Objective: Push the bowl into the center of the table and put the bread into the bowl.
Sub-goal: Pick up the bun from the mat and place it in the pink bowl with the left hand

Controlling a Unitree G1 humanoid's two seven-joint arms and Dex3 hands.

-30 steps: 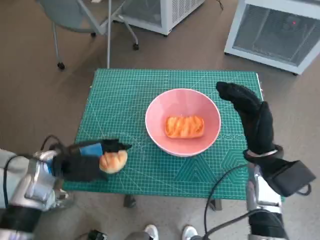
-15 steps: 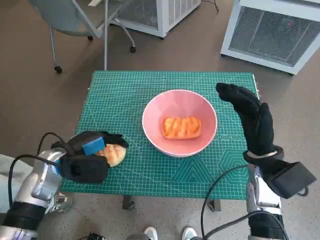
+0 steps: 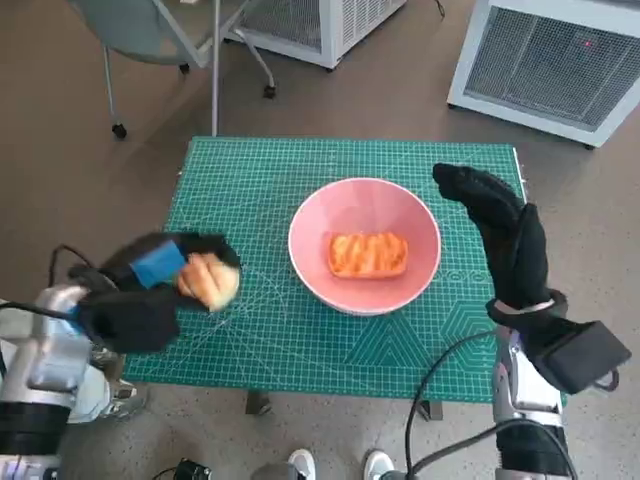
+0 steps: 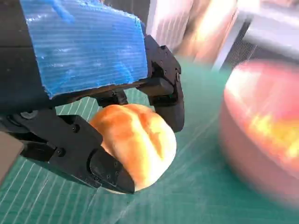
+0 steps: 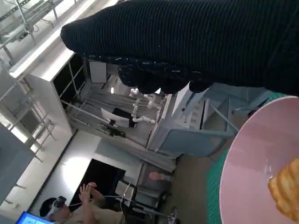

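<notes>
Over the worktop's [image 3: 260,180] left side, my left robot hand [image 3: 140,295] grips a round bread roll [image 3: 208,281], well apart from the pink bowl [image 3: 365,205] at centre. My right robot hand [image 3: 505,235] stands beside the bowl, fingers spread, holding nothing. A loose grip could drop the roll short. One bowl; two breads, one flat piece [image 3: 367,254] already inside

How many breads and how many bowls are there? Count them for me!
Bread: 2, a round roll held by the left robot hand, and a flat pastry inside the bowl.
Bowl: 1, pink.
Total: 3
</notes>
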